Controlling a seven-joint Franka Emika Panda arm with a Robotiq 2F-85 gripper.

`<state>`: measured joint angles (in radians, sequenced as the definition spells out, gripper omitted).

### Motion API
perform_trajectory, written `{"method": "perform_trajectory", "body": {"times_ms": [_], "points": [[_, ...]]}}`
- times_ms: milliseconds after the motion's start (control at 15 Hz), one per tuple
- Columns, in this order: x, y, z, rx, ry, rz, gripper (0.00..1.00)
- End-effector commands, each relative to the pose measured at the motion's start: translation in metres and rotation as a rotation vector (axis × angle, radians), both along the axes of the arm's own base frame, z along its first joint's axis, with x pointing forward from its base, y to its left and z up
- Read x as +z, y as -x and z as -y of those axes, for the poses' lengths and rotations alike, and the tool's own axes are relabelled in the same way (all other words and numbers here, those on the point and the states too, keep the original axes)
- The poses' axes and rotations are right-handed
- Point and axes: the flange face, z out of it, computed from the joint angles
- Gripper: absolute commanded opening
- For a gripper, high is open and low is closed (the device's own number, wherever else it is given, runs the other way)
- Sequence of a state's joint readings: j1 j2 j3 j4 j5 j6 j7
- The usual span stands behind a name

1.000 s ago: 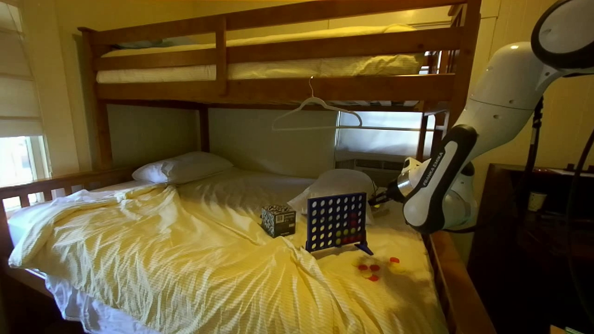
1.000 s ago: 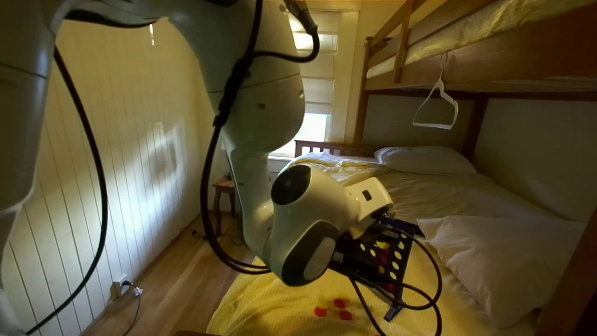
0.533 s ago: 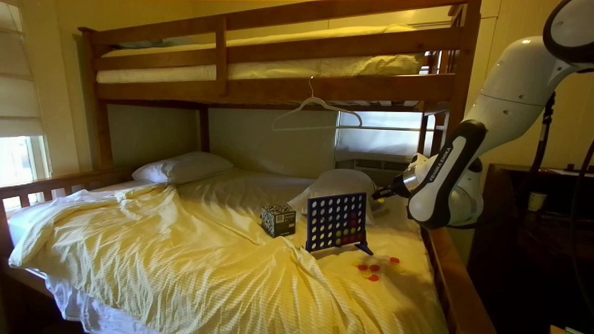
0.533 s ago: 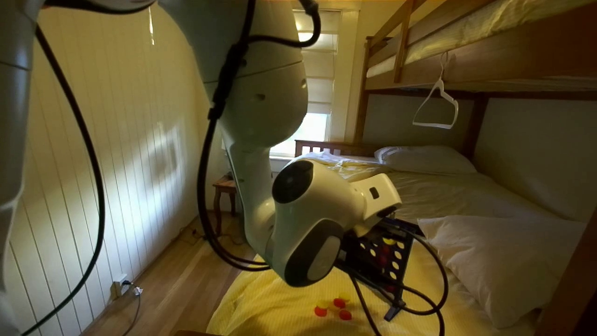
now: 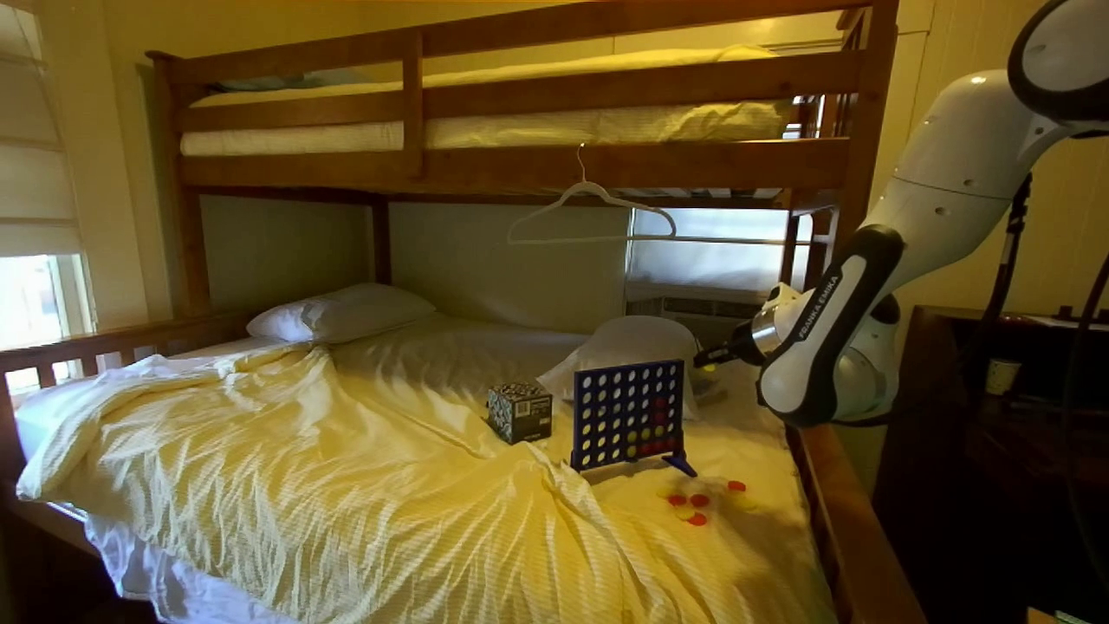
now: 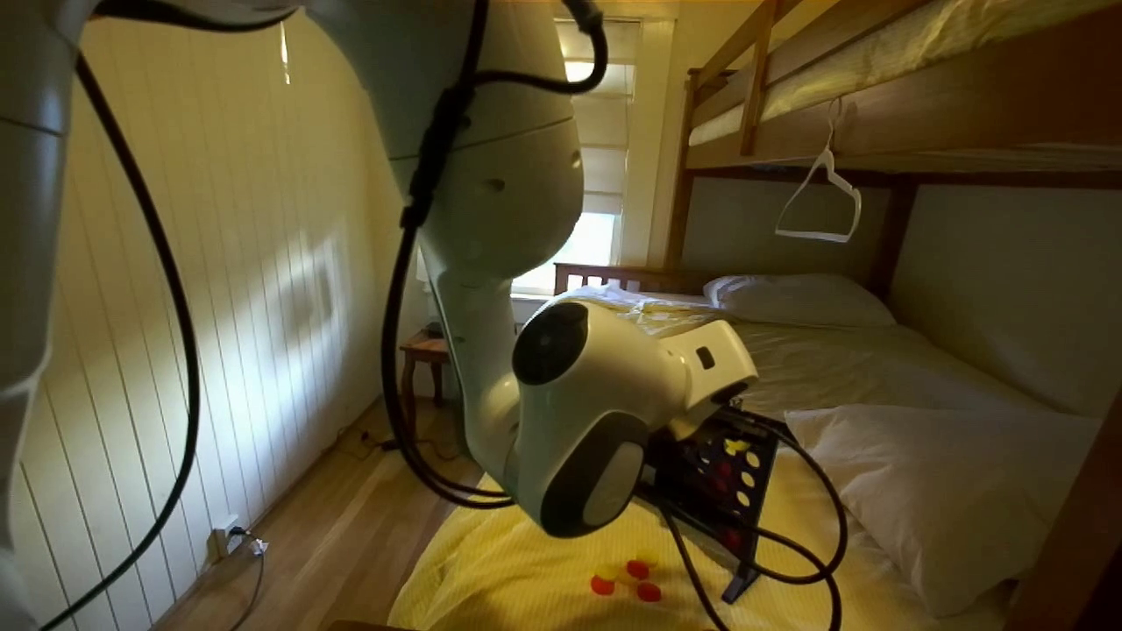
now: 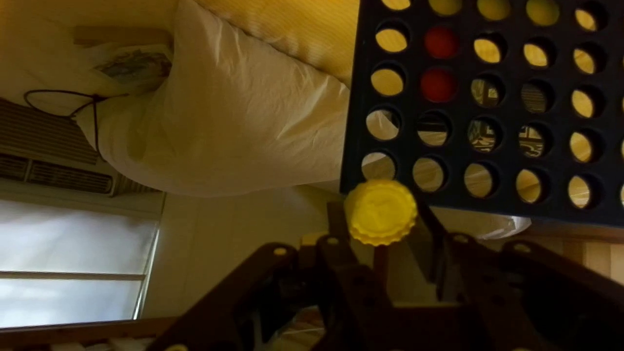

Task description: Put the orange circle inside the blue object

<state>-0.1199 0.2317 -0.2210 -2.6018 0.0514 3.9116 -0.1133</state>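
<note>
Disc [image 7: 383, 214], yellow rather than orange, pinched at the rim by gripper [image 7: 380, 211], fingers closed only to its width; just beside top corner of grid [image 5: 625, 409], not yet inside. If lowered askew or off line, could catch grid's top edge, twist loose or tip grid on soft bedding [image 5: 372, 494].

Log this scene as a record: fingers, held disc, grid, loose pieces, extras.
fingers: closed on a yellow disc
disc position: near the top corner of the blue grid, not inside it
disc colour: reads yellow, not orange
grid: upright on yellow bedding, holding red pieces and yellow pieces
loose pieces: red and yellow, on the bedding near the grid's foot
extras, in an exterior view: patterned box apart from the grid; white pillow partly behind the grid
</note>
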Motion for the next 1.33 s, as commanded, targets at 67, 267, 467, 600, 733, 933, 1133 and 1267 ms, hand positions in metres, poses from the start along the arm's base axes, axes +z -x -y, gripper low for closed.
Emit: {"method": "perform_trajectory", "body": {"times_ms": [67,267,467,600,733,933,1133,1267], "points": [[-0.005,-0.005,0.006,0.016,-0.003,0.066,0.11],[-0.012,-0.005,0.018,0.013,-0.016,0.099,0.11],[-0.017,-0.004,0.031,0.006,-0.030,0.126,0.11],[-0.020,-0.002,0.037,0.004,-0.027,0.153,0.11],[-0.020,-0.001,0.042,0.004,-0.025,0.172,0.11],[-0.021,-0.004,0.045,0.011,-0.027,0.192,0.11],[-0.019,-0.010,0.044,0.021,-0.031,0.202,0.11],[-0.017,-0.013,0.042,0.029,-0.028,0.203,0.11]]}}
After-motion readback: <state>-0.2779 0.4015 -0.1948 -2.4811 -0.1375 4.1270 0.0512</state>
